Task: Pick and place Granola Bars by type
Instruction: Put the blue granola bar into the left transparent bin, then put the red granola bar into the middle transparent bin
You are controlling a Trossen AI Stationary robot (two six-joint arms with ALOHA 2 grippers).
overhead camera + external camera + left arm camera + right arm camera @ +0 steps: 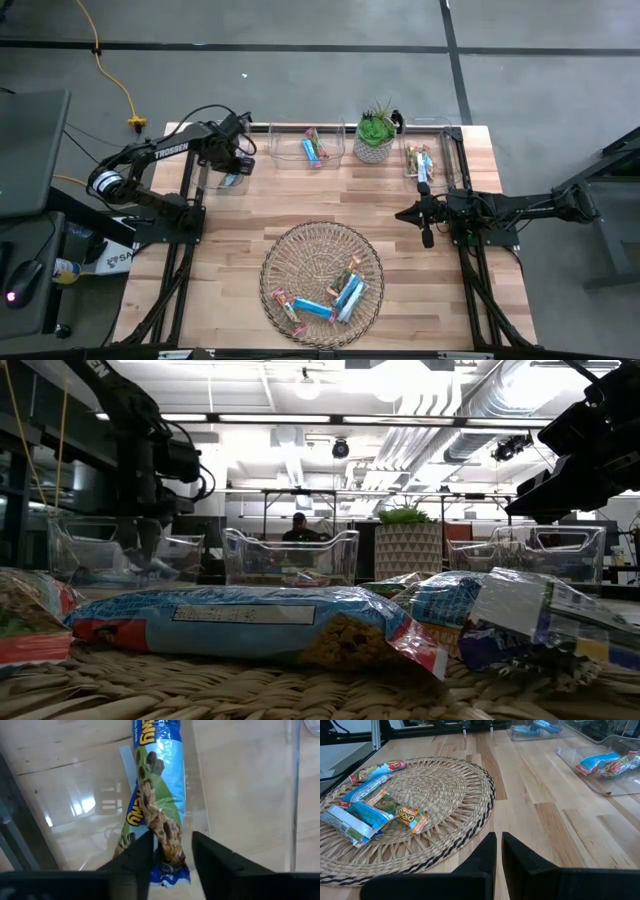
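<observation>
left gripper [236, 168] down inside the clear bin [222, 160] at the far left corner of the wooden surface [230, 230], seen from above. in the left wrist view, fingers [142, 855] parted on either side of a blue-and-green granola bar [157, 795] lying on the bin floor; a small gap on one side, the other finger close against the wrapper; hard to tell whether still touching, no clamp visible.

right gripper [424, 222] hovering over bare wood at the right side, near the far right bin [432, 152], fingers [487, 852] pressed together on nothing.

more granola bars [325, 300] heaped in the near half of the round woven basket [322, 240], blue-white and tan ones mixed. two or three bars [314, 148] in the middle bin [307, 142], several more [421, 162] in the right bin. potted plant [376, 132] standing between the middle and right bins.

a person [297, 528] seated far off in the room, past the bins, in the low view.
</observation>
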